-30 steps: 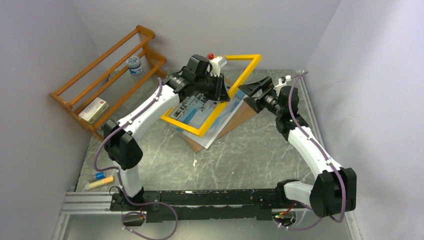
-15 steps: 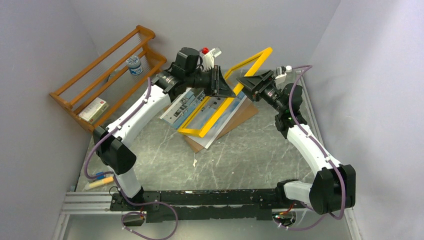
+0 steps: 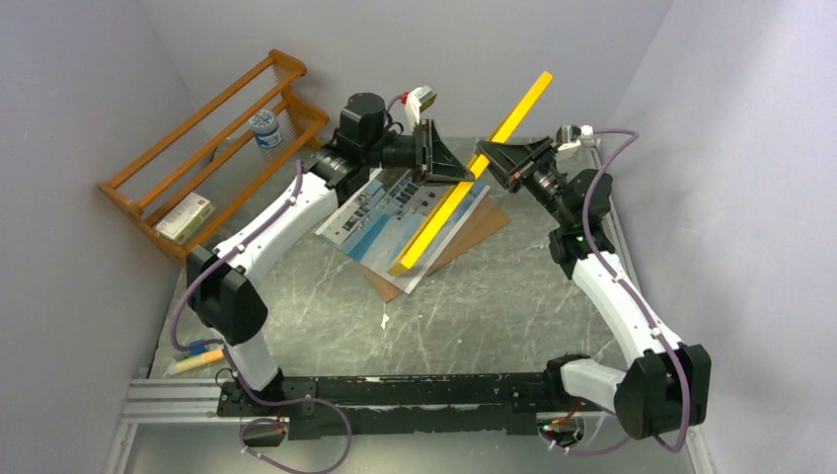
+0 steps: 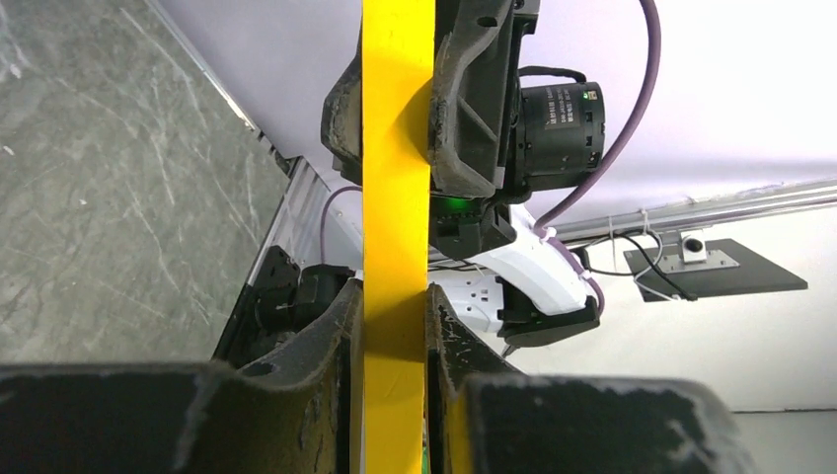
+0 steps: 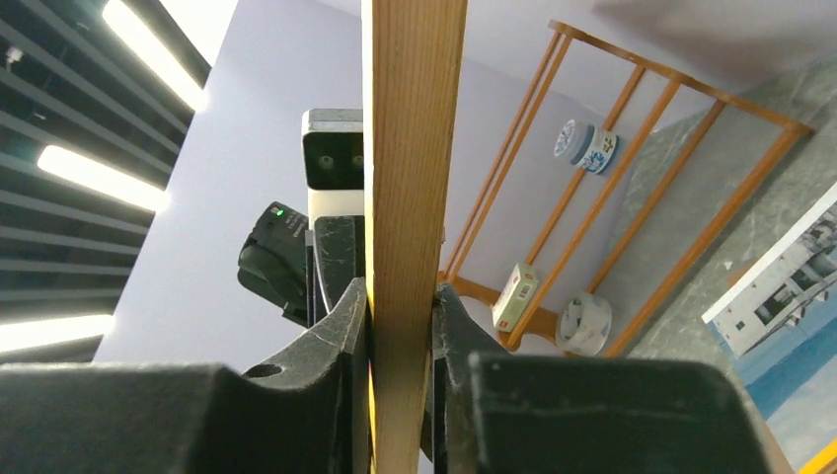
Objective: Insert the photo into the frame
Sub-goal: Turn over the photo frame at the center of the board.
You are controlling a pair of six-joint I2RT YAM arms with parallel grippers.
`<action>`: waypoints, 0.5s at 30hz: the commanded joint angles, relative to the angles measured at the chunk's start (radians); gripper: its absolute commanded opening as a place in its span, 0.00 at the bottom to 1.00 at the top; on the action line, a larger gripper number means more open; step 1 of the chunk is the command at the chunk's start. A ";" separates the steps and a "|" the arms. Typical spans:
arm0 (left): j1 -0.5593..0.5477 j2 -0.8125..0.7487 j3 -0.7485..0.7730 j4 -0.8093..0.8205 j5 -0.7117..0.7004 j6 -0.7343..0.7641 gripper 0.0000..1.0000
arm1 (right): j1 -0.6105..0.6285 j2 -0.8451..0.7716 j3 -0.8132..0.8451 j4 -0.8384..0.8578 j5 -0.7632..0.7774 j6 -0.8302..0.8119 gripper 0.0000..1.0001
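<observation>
left tool (image 4: 395,336), right tool (image 5: 400,316) clamp frame (image 3: 518,111) edge-on

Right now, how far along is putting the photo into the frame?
Done: the frame is raised on edge above the photo. In hand: left gripper and right gripper both clamp it. Left: the photo lies on the brown panel, not yet inside the frame.

Grey marbled table (image 3: 474,316): hardboard panel (image 3: 486,223), wooden rack (image 3: 212,148), marker (image 3: 201,360).
</observation>
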 commanded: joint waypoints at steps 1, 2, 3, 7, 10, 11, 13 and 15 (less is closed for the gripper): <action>0.015 -0.070 -0.004 0.160 0.030 -0.049 0.22 | 0.006 -0.060 0.097 -0.129 0.015 -0.090 0.00; 0.015 -0.075 -0.013 0.161 0.032 -0.044 0.31 | 0.007 -0.067 0.108 -0.168 0.021 -0.099 0.00; 0.016 -0.079 -0.021 0.162 0.032 -0.036 0.41 | 0.007 -0.073 0.116 -0.198 0.024 -0.104 0.00; 0.022 -0.102 -0.027 0.075 0.013 0.045 0.75 | 0.007 -0.103 0.144 -0.343 0.050 -0.127 0.00; 0.027 -0.127 -0.026 -0.010 -0.011 0.140 0.94 | 0.007 -0.130 0.166 -0.450 0.065 -0.164 0.00; 0.029 -0.136 -0.025 -0.038 -0.018 0.177 0.94 | 0.006 -0.138 0.176 -0.484 0.070 -0.183 0.00; 0.034 -0.152 -0.019 -0.110 -0.041 0.252 0.94 | 0.005 -0.153 0.215 -0.623 0.101 -0.240 0.00; 0.039 -0.171 -0.006 -0.208 -0.093 0.337 0.94 | 0.005 -0.153 0.273 -0.746 0.115 -0.299 0.00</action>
